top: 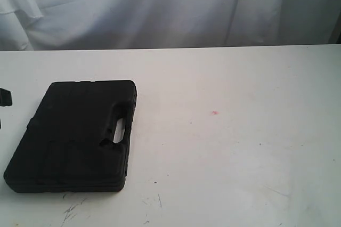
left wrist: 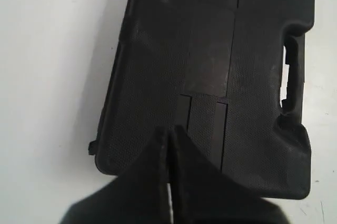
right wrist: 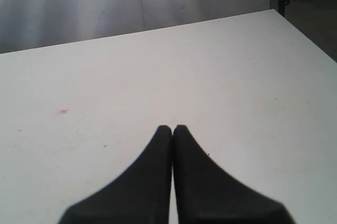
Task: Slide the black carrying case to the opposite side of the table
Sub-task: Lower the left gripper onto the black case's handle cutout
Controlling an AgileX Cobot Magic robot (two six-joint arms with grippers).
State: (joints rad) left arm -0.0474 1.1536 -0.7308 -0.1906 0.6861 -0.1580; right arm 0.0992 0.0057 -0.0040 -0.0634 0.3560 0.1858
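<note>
The black carrying case [top: 74, 134] lies flat on the left part of the white table [top: 234, 147], its handle cut-out facing the middle. In the left wrist view the case [left wrist: 210, 66] fills much of the frame, and my left gripper [left wrist: 169, 131] hovers over it, shut with nothing between its fingers. Only a dark sliver of the left arm [top: 5, 97] shows at the exterior view's left edge. My right gripper [right wrist: 172, 128] is shut and empty above bare tabletop [right wrist: 158, 66]; it does not show in the exterior view.
A small pink speck [top: 214, 113] marks the table middle; the right wrist view shows the same pink speck [right wrist: 63, 111]. Dark scratches [top: 72, 208] lie near the front edge. A white curtain [top: 160, 3] hangs behind the far edge. The table's corner [right wrist: 274, 11] drops to dark floor.
</note>
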